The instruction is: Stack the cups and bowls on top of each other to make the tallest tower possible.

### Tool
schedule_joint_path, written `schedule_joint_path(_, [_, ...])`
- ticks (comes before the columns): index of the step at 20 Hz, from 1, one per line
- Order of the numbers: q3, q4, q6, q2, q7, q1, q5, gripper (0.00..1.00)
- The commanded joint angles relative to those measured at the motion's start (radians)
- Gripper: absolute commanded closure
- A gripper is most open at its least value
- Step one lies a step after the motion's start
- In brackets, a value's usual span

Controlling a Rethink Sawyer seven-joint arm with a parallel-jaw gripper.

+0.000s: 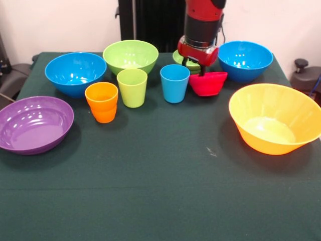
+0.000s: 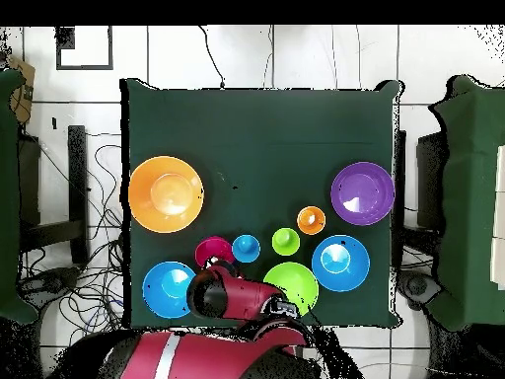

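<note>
Small red bowl point(image 1: 207, 83) tilted, lifted on one side, directly under the pincer point(image 1: 197, 68), its fingers open. Blue cup point(image 1: 174, 83) just beside, lime cup point(image 1: 132, 87) and orange cup point(image 1: 102, 102) farther along. Blue bowl point(image 1: 245, 60) close on the other side. Big yellow-orange bowl point(image 1: 273, 124) apart on the tabletop point(image 1: 160, 191)

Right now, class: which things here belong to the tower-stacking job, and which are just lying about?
Belong to the job:
orange cup, lime green cup, blue cup
red bowl, under the open hand
purple bowl, yellow-orange bowl
two blue bowls, large green bowl

Just lying about:
loose cables on the floor
</note>
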Motion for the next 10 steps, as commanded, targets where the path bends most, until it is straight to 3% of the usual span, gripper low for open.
schedule_joint_path(1, [0.111, -0.017, 0.026, -0.056, 0.142, -0.006, 0.016, 0.00])
schedule_joint_path(5, [0.130, -0.006, 0.081, -0.110, 0.129, -0.034, 0.016, 0.00])
schedule_joint_path(10, [0.138, -0.011, 0.080, -0.113, 0.134, -0.048, 0.024, 0.00])
